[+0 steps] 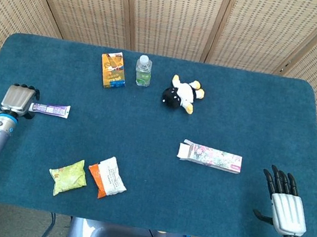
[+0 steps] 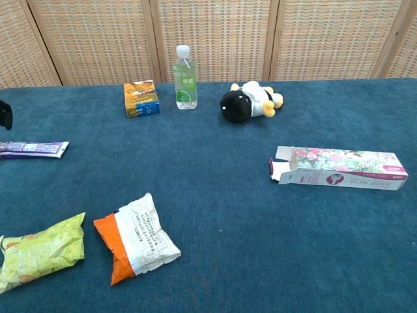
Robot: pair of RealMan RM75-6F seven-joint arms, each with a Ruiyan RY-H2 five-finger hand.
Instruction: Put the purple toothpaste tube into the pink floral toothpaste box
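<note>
The purple toothpaste tube (image 1: 51,109) (image 2: 34,149) lies flat near the table's left edge, its cap end pointing left. My left hand (image 1: 18,99) hangs over that cap end and hides it in the head view. In the chest view only a dark fingertip (image 2: 5,115) shows at the left border, above the tube and apart from it. The pink floral box (image 1: 210,156) (image 2: 340,168) lies on its side right of centre, with its left end flap open. My right hand (image 1: 287,207) hovers over the front right corner with its fingers spread and nothing in them.
An orange carton (image 1: 112,69), a water bottle (image 1: 144,70) and a plush toy (image 1: 182,94) stand along the back. A green snack bag (image 1: 68,177) and an orange-white packet (image 1: 107,177) lie front left, between the tube and the table's front edge.
</note>
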